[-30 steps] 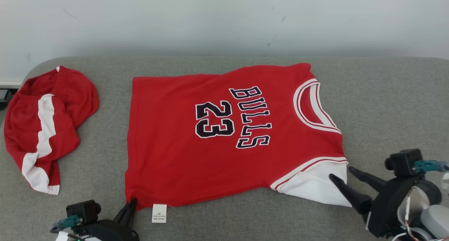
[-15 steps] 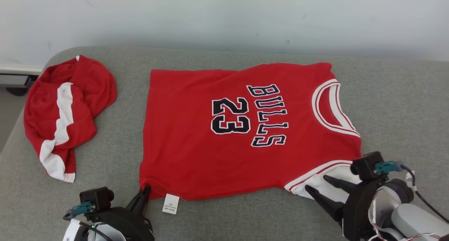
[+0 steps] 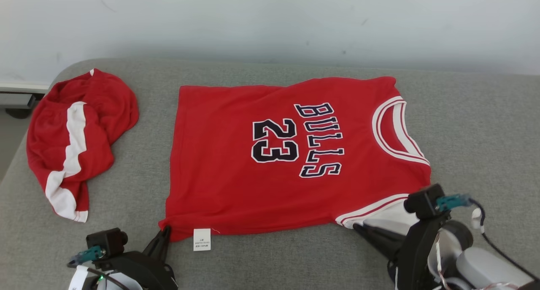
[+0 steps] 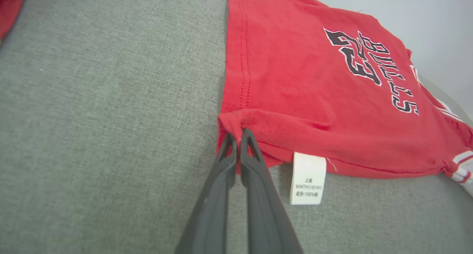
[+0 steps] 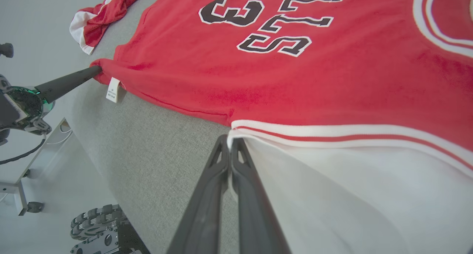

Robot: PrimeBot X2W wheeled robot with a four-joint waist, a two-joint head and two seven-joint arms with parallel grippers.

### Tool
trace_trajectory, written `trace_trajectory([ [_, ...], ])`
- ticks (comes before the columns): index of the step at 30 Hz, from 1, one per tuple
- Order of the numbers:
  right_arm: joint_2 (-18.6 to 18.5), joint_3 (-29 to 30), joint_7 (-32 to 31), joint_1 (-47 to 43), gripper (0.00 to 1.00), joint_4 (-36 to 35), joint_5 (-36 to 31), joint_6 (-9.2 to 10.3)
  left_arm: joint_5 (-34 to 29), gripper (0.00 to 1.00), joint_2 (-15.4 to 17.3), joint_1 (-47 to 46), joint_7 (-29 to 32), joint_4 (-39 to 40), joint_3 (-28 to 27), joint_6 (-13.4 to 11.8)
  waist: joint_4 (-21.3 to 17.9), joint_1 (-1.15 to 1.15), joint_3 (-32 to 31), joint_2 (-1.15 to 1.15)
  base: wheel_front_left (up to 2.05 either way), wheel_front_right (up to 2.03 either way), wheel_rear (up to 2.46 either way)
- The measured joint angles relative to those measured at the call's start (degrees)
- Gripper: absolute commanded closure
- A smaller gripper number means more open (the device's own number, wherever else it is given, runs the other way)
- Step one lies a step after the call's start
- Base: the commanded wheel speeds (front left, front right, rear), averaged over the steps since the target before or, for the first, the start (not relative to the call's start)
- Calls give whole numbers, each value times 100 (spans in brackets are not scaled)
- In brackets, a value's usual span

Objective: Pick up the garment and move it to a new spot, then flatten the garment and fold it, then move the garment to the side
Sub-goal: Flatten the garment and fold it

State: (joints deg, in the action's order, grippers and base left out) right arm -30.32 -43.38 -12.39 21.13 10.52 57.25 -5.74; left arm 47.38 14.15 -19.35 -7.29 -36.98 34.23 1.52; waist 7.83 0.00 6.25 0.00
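The jersey (image 3: pixel 295 155) lies flat on the grey cushion (image 3: pixel 464 125) — left pincer (image 4: pixel 238 135) clamped on its hem corner beside the white label (image 4: pixel 308 178), right pincer (image 5: pixel 230 141) clamped on its white armhole edge. Crumpled shorts (image 3: pixel 80 134) lie left of the jersey.

The small print on the white label (image 4: pixel 308 178) is too fine to read with certainty. The corner of the jersey (image 3: pixel 287 155) that the left claw (image 4: pixel 238 135) pinches is hidden inside its grip. In the right wrist view the top edge cuts off the number (image 5: pixel 236 10), and the right claw (image 5: pixel 231 140) covers the bit of sleeve (image 5: pixel 332 195) it holds.
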Motion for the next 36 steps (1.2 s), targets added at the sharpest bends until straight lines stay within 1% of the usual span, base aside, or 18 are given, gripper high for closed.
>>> trace_trajectory([
  [2, -13, -90, -107, -96, 100, -120, 38, -32, 5, 100, 24, 1, -11, -38, -20, 0, -48, 0, -4, 0, 0, 0, 0],
  [11, -112, -347, -372, -470, 100, -192, 70, -31, 5, 100, -21, -3, -35, -111, 7, 8, -204, 0, 32, 0, 0, 0, 0],
  [12, -110, -381, -402, -505, 70, -194, 70, -31, 5, 100, -23, -3, -35, -120, 7, 9, -210, 0, 35, 0, 0, 0, 0],
  [13, -107, -401, -427, -542, 34, -205, 76, -31, 5, 100, -22, -4, -35, -131, 7, 18, -216, 0, 38, 0, 0, 0, 0],
  [14, -96, -413, -434, -556, 29, -218, 100, -31, 5, 100, -15, -4, -36, -148, 1, 38, -224, 0, 39, 0, 0, 0, 0],
  [15, -77, -412, -455, -552, 29, -245, 149, -31, 7, 100, -8, -3, -40, -170, -11, 48, -237, 0, 39, 0, 0, 0, 0],
  [16, -63, -407, -480, -547, 24, -285, 194, -31, 7, 100, 1, -3, -40, -194, -19, 49, -254, 0, 35, 0, 0, 0, 0],
  [17, -65, -397, -486, -550, 9, -326, 235, -31, 8, 100, 9, -3, -40, -218, -20, 49, -272, 0, 30, 0, 0, 0, 0],
  [18, -73, -372, -525, -553, 0, -357, 299, -31, 8, 100, 12, -3, -42, -240, -21, 49, -291, 0, 23, 0, 0, 0, 0],
  [22, -166, -218, -527, -622, 0, -559, 514, -32, 8, 100, 5, -3, -59, -253, -19, 49, -345, 0, 4, 0, 0, 0, 0],
  [26, -380, 81, -509, -784, 0, -917, 872, -32, 13, 100, 0, -3, -82, -275, -19, 51, -404, 0, -9, 0, 0, 0, 0],
  [28, -517, 232, -439, -806, 0, -1031, 936, -14, 13, 100, -1, -3, -83, -288, -19, 51, -427, 0, -14, 0, 0, 0, 0],
  [29, -603, 314, -415, -806, 0, -1069, 936, 42, 13, 100, 0, -3, -90, -292, -19, 52, -438, 0, -16, 0, 0, 0, 0],
  [31, -828, 419, -386, -807, 0, -1037, 833, 243, 13, 100, -2, -3, -92, -301, -18, 52, -459, 0, -21, 0, 0, 0, 0],
  [33, -1044, 481, -370, -845, 0, -979, 686, 401, 13, 100, -11, -3, -116, -304, -13, 52, -474, 0, -24, 0, 0, 0, 0],
  [36, -1156, 442, -350, -973, 0, -880, 476, 603, 13, 100, -40, -3, -138, -303, -2, 53, -479, 0, -21, 0, 0, 0, 0],
])
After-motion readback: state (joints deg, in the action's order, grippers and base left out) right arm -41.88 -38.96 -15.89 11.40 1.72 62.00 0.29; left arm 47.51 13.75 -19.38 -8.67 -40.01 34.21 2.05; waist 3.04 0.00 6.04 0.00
